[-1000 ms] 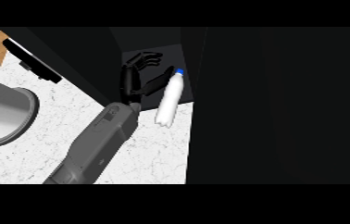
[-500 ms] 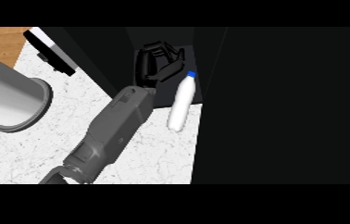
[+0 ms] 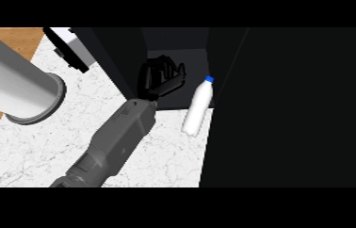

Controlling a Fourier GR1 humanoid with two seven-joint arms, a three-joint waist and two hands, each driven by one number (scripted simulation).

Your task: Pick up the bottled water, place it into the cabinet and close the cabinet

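bottle (image 3: 197, 108) with blue cap, standing tilted at the dark cabinet (image 3: 173, 43) mouth, base on the white desk (image 3: 167, 151). left hand (image 3: 161, 77) just beside it, fingers spread wide, holding nothing. grey cylinder (image 3: 24, 90) at far left; dark panel (image 3: 285, 109) fills the right side.

Grey cylinder (image 3: 28, 93) on white marbled counter (image 3: 167, 156), left side.

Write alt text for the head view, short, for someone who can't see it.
A white bottled water with a blue cap lies on the white marble counter, its cap end pointing into the dark open cabinet. One grey forearm ends in a black hand, fingers spread, just left of the bottle and not touching it. A grey cylinder stands at far left.
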